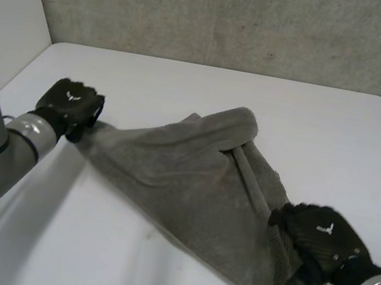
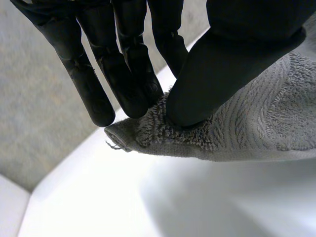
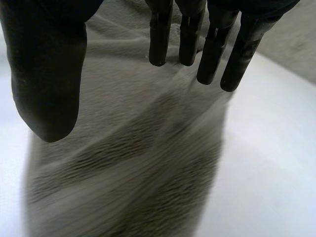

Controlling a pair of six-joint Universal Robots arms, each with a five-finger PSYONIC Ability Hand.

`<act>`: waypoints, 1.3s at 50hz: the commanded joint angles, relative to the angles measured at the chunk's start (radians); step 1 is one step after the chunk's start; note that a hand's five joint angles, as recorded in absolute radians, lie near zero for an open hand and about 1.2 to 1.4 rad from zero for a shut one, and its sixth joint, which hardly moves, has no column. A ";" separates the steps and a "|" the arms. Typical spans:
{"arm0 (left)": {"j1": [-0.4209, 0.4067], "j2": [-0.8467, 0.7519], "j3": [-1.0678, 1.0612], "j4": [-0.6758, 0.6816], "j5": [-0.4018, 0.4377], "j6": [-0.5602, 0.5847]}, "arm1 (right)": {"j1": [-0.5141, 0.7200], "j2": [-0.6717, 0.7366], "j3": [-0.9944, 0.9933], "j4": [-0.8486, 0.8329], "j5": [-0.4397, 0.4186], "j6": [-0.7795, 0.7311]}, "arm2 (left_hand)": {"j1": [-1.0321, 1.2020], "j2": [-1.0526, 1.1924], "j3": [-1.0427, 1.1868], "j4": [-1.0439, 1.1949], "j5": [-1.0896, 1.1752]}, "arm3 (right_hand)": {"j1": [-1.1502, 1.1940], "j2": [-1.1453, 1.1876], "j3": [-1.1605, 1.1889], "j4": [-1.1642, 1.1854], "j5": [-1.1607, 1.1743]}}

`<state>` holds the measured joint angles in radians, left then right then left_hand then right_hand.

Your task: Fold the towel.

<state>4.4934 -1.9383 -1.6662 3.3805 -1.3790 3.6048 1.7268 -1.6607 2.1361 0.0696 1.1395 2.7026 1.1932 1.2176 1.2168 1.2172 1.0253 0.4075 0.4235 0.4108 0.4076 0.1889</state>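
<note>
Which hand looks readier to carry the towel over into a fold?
Left. The left hand pinches a corner of the towel between thumb and fingers, so it can likely pull at once. The right hand is open over the towel, gripping nothing.

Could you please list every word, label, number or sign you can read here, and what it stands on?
No words or numbers can be read anywhere.
left hand: a small white emblem on its back, no letters.
right hand: the same mark on its back, no letters.
towel and table: plain, nothing printed.
</note>
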 commanded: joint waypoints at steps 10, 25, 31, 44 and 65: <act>0.043 0.025 -0.070 0.013 0.006 -0.009 | 0.048 0.035 0.103 -0.027 -0.009 -0.044 | 0.203 0.179 0.179 0.179 0.196 | -0.064 -0.080 -0.067 -0.064 -0.020; 0.055 -0.013 -0.018 0.014 0.005 -0.018 | 0.036 0.048 0.212 -0.172 -0.001 -0.277 | 0.203 0.179 0.179 0.179 0.196 | -0.111 -0.127 -0.115 -0.112 -0.067; 0.055 -0.014 -0.015 0.019 0.005 -0.018 | 0.034 0.091 0.222 -0.269 0.005 -0.291 | 0.203 0.179 0.179 0.179 0.196 | 0.067 0.051 0.064 0.067 0.111; 0.055 0.005 -0.012 0.017 0.002 -0.021 | -0.035 0.107 0.131 -0.347 0.063 -0.300 | 0.203 0.179 0.179 0.179 0.196 | 0.989 0.973 0.986 0.989 1.033; 0.141 0.574 0.083 -0.003 -0.005 -0.751 | -0.004 -0.140 -0.633 -0.182 0.055 0.187 | 0.203 0.179 0.179 0.179 0.196 | 0.989 0.973 0.986 0.989 1.033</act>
<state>4.5677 -1.5666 -1.5699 3.3693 -1.3936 3.1923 1.7159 -1.7737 1.6314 -0.0850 1.2134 2.7117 1.1933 1.2179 1.2171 1.2175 1.0253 1.3190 1.3385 1.3368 1.3412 1.1758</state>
